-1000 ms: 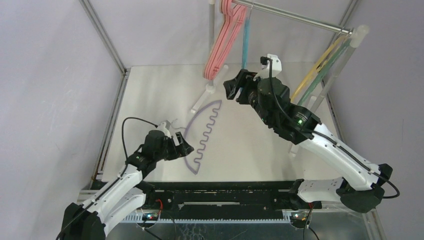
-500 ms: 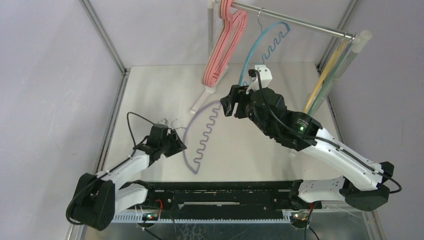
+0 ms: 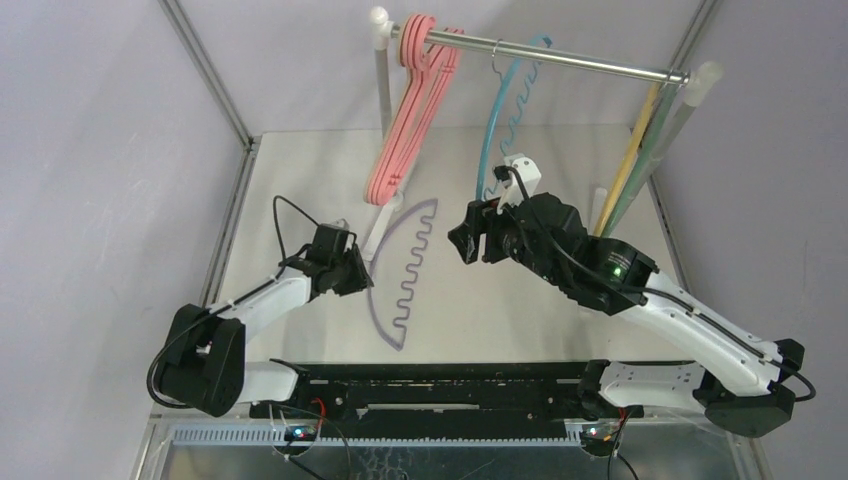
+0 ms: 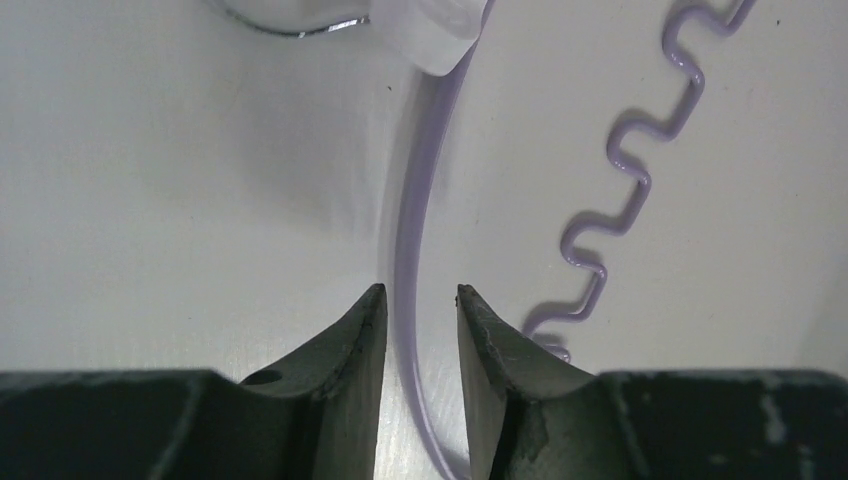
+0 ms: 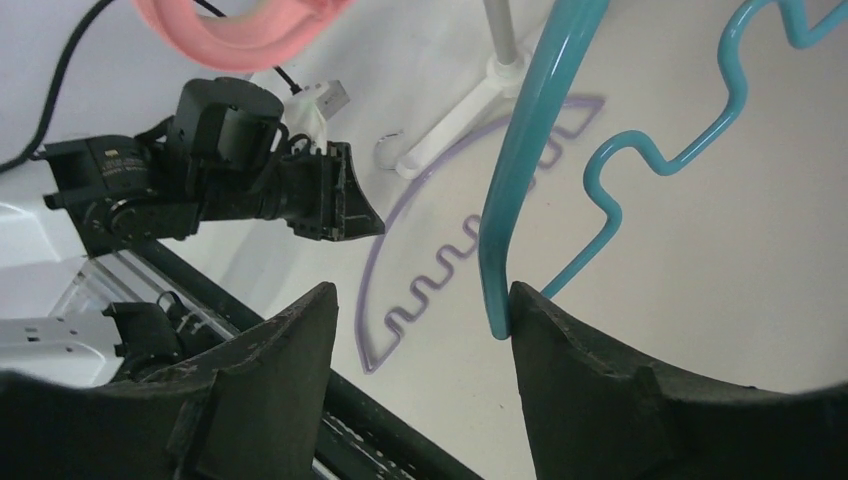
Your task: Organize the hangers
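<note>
Purple hanger [image 4: 410, 200] on the worktop [image 3: 300, 180] below the rail [image 3: 580, 59], left tool [image 4: 420, 292] barely spread astride its arc. Right tool [image 5: 420, 295] is spread wide around the blue hanger [image 5: 530, 130] on that rail.

The purple hanger [image 4: 405, 220] on the table [image 3: 300, 180] is smooth, glossy plastic with bright highlights along its curve. The blue hanger [image 5: 520, 150] has the same wet-looking plastic shine. The pink hangers [image 3: 405, 140] look like smooth plastic too, with a duller sheen. The rail [image 3: 580, 62] is polished bare metal, and its poles [image 3: 381, 70] look like white matt plastic. The table is matt white and smooth. The fingers [image 4: 340, 360] of the left gripper [image 4: 421, 300] are dark, matt and scuffed, with rough edges.
</note>
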`<action>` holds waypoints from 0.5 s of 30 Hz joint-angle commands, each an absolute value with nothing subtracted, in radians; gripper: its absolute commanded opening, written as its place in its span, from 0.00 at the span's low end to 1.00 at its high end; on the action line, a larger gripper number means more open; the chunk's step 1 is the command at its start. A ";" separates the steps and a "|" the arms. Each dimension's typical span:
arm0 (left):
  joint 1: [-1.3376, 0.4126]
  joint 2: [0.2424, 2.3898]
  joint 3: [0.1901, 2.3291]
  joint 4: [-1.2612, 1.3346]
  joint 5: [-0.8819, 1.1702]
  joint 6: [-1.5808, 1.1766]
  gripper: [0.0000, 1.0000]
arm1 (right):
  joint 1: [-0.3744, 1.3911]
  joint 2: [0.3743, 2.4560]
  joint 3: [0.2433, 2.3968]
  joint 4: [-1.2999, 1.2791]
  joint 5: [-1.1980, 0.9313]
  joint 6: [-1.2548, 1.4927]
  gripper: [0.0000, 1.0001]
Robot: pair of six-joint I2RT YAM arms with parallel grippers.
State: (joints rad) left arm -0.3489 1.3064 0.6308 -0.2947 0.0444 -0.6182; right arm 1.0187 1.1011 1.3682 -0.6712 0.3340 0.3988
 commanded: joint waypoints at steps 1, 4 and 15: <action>-0.359 1.293 0.670 -0.308 0.026 -0.602 0.39 | 0.999 1.054 1.299 -0.796 0.226 0.359 0.71; -0.367 1.321 0.693 -0.301 0.028 -0.609 0.44 | 0.940 1.036 1.280 -0.764 0.207 0.360 0.72; -0.425 1.368 0.738 -0.293 0.038 -0.625 0.46 | 0.666 1.113 1.278 -0.588 -0.049 0.385 0.76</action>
State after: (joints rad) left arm -0.4152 1.3670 0.7033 -0.3115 0.0364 -0.6250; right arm 0.7246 1.0801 1.2861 -0.6422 0.0917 0.3641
